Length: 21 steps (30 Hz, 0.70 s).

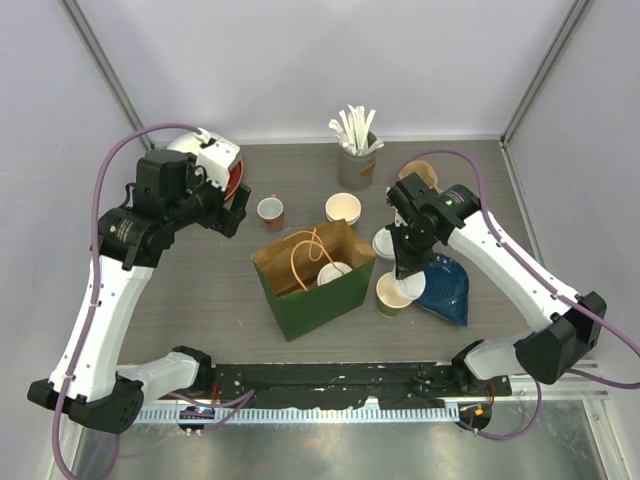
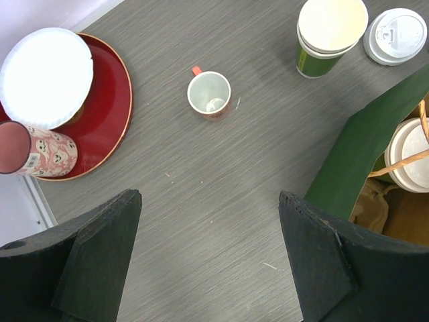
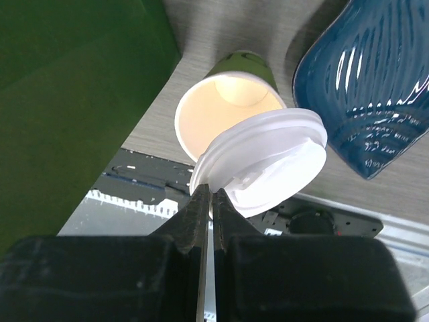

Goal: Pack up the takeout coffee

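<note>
- The right gripper, bottom centre of the right wrist view, is pinched on the rim of a white lid, held tilted over the mouth of an open green cup
- That cup stands between the green bag at left and a blue dish at upper right
- The left gripper, along the bottom of the left wrist view, is spread wide, holding nothing
- Stacked green cups and a loose lid sit upper right there; a lidded cup is inside the bag at the right edge

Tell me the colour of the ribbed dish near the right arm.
Dark blue, glossy dish; clearest in the right wrist view.
</note>
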Available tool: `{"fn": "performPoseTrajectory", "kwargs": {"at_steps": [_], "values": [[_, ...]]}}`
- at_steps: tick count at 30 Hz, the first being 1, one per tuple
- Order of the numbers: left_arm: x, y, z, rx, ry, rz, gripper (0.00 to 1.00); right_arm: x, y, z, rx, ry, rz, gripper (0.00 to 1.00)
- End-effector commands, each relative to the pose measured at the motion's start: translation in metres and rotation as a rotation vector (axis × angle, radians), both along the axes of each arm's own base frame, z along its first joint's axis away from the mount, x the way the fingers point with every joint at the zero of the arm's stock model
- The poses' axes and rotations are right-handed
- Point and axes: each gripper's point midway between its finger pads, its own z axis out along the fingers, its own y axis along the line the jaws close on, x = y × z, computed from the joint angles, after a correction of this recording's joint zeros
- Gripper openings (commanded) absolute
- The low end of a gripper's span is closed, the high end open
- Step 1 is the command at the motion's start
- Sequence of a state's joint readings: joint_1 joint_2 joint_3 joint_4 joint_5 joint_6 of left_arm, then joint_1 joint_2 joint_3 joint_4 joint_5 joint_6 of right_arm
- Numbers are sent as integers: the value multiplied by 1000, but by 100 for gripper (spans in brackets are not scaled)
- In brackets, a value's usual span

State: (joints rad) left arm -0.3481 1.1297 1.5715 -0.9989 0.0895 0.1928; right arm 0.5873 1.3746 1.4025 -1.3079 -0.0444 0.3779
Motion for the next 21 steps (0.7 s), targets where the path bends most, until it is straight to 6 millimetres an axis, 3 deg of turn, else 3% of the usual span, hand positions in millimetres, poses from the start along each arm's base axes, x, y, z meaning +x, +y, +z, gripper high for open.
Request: {"fn": "performPoseTrajectory", "kwargs": {"at_steps": [1,4,8,21], "values": [[2,4,8,9,-63,-2,88,-18,7,0,-12,104,-32,1],[-2,4,6,15,-60,-17,88,-18,15,1,-22,115,-40,1],[-5,3,8,18,-69,-33,88,-22,13,-5,-66,156,-59,1],[-10,4,7,36,-74,-58,88,-9,10,-13,-232,152,-45,1]]}}
